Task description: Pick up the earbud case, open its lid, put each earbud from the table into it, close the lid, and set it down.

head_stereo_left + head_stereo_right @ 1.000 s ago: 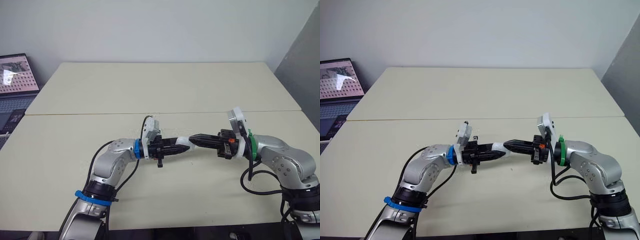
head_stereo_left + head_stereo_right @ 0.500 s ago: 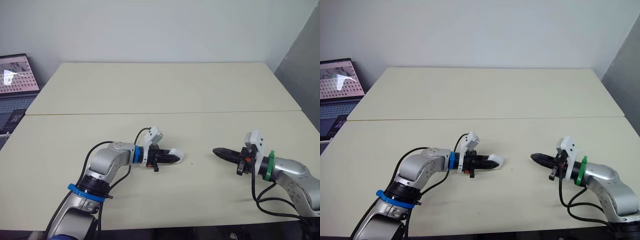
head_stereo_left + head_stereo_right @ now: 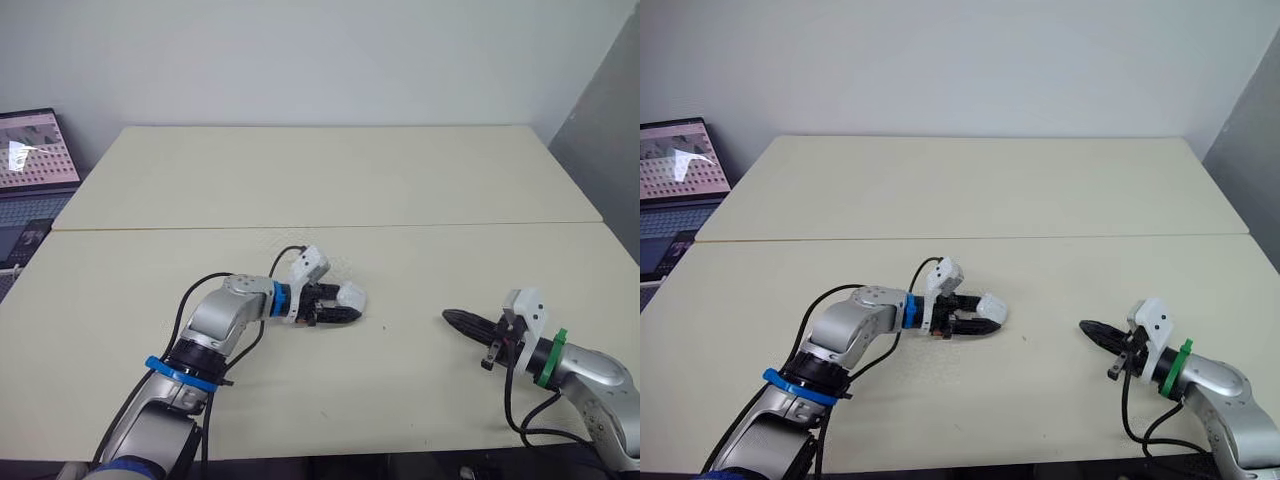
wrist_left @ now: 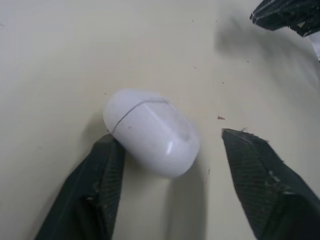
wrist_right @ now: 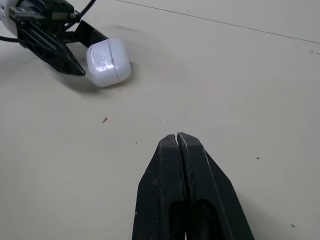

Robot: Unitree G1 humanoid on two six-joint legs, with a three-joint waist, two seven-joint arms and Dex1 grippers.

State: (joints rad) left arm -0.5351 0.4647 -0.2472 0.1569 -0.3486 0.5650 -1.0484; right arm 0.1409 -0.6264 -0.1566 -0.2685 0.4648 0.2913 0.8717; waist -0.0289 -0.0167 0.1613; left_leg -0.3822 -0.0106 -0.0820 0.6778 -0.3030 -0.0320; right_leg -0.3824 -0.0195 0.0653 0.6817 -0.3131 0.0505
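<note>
The closed case (image 3: 351, 295) lies on the table (image 3: 300, 180) between the spread fingers of the left hand (image 3: 338, 303), one touching it. A careless withdrawal could roll it. The right hand (image 5: 178, 140), pinched together, sits at three o'clock.

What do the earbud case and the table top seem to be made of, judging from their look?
Earbud case: probably hard white plastic with a glossy finish; it carries soft highlights and a fine seam line runs across its shell. Table top: likely laminate or painted board, cream and matte; it gives no glare and shows a few small dark specks.
</note>
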